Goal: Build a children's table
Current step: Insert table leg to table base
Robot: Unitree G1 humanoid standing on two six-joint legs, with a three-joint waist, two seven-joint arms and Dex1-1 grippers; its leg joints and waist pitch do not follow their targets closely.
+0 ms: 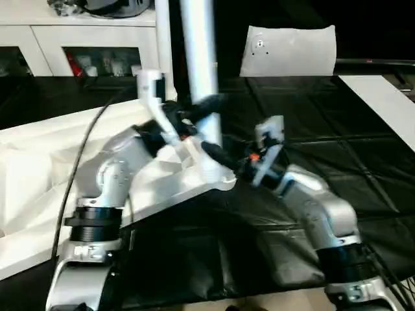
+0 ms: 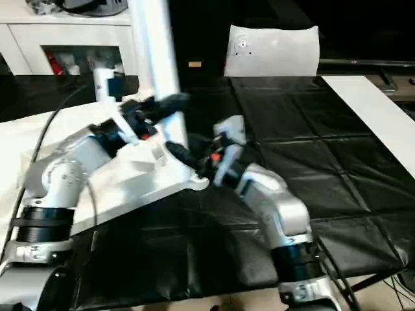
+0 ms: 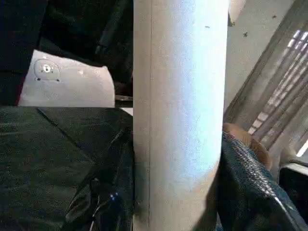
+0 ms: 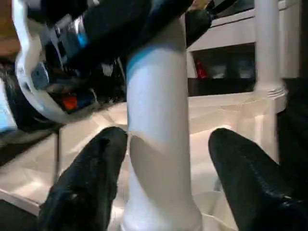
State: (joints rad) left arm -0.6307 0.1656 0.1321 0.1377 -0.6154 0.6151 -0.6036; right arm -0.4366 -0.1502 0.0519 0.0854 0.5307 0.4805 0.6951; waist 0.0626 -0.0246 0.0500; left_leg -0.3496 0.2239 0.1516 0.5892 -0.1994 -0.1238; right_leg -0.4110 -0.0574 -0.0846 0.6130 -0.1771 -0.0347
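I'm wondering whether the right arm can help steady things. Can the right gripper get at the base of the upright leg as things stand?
Probably yes. The right gripper already straddles the leg just above its socket, one finger touching it and the other apart. The left gripper holds the leg higher up, out of the way.

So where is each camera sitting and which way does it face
Left eye: on the head, looking down over both silver forearms at the tabletop and upright leg.
Right eye: same scene from slightly to the side.
Left wrist: looks along its fingers closed around the leg.
Right wrist: looks between its open fingers at the leg's base, with a second leg behind.
Both wrist views share the gripped leg.
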